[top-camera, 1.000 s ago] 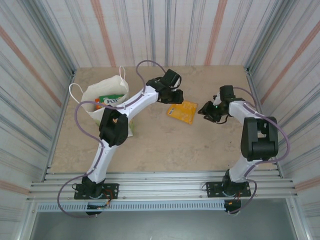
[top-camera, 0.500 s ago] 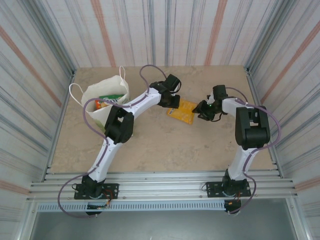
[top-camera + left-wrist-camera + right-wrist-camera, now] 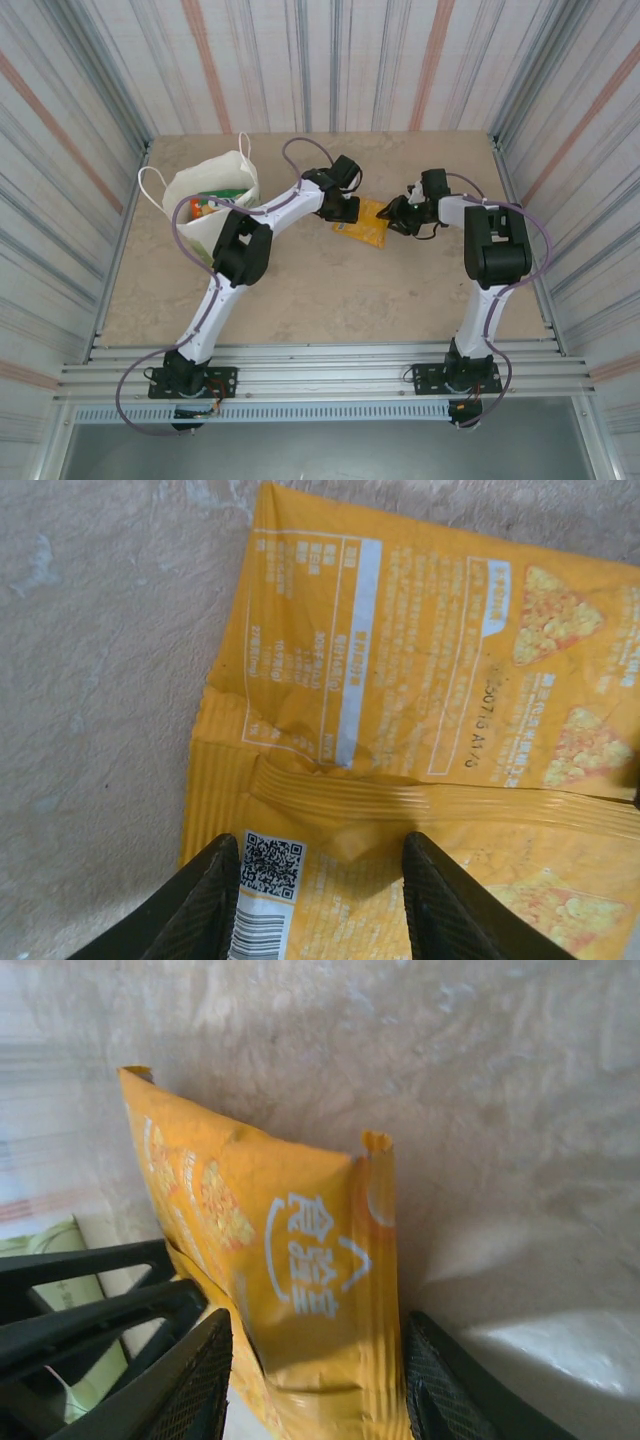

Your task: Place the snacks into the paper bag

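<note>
A yellow-orange snack packet [image 3: 366, 223] lies flat on the table between my two grippers. My left gripper [image 3: 341, 207] hangs over its left end, and the left wrist view has the packet [image 3: 420, 680] back side up, barcode between the open fingers [image 3: 205, 905]. My right gripper [image 3: 397, 217] is at the packet's right end, open, with that end of the packet [image 3: 300, 1260] between its fingers [image 3: 455, 1395], touching neither that I can tell. The cream paper bag [image 3: 207, 195] stands open at far left, with green and orange packets [image 3: 215, 200] inside.
Corrugated walls close in the table [image 3: 300, 290] on three sides. The bag's loop handles [image 3: 150, 180] stick out to the left and back. My left arm's links [image 3: 240, 250] reach across in front of the bag.
My right gripper has slid left up to the packet's right end. My left gripper has shifted down onto the packet's left end. The packet has not moved.
</note>
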You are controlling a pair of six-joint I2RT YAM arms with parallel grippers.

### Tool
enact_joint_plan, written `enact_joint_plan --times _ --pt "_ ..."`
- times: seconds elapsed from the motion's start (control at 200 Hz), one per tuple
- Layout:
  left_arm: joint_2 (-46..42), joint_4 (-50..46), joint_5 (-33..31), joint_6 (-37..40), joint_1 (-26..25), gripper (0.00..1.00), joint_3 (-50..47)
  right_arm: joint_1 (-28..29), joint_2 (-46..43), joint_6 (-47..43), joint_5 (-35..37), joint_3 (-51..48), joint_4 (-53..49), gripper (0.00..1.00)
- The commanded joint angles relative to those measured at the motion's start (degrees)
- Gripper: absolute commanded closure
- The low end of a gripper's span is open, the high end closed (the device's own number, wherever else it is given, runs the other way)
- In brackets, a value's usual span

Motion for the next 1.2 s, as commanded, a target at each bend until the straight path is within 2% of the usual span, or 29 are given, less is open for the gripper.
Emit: enact_joint_plan --times 0.0,0.21,0.391,0.521,0.742,0.852,1.027,1.193 --pt "1.10 0.69 2.38 -1.33 0.07 0.53 -0.97 0.86 3.42 3.57 -1.77 -0.04 4.58 0.52" --pt "1.48 0.62 3.21 -1.88 0.07 0.53 -1.04 2.01 4.48 5.57 -3.22 -0.01 9.61 0.56" --pt "-0.23 0.69 2.66 -1.70 0.22 0.52 -1.28 1.76 1.99 4.51 -2.40 -1.39 9.97 0.73" --pt "-3.32 0.64 2.07 -1.14 0.33 0.50 -1.26 1.32 -2.35 2.59 -0.98 -3.50 9.04 0.82" --pt "-12.75 2.13 2.77 1.11 0.33 0.45 -3.56 0.80 -13.14 -4.06 0.42 -6.91 5.40 0.85" --pt "-18.88 2.36 4.34 5.02 0.33 0.39 -5.42 0.79 -19.41 -10.32 -0.62 -7.04 0.39 0.86" --pt "-29.18 0.56 8.68 14.91 0.33 0.39 -8.65 0.65 -27.97 -23.02 -1.89 -5.65 -8.81 0.88" --pt "-36.83 -2.91 16.43 29.40 0.33 0.39 -11.07 1.91 -34.29 -38.45 -6.68 -3.97 -15.87 0.89"
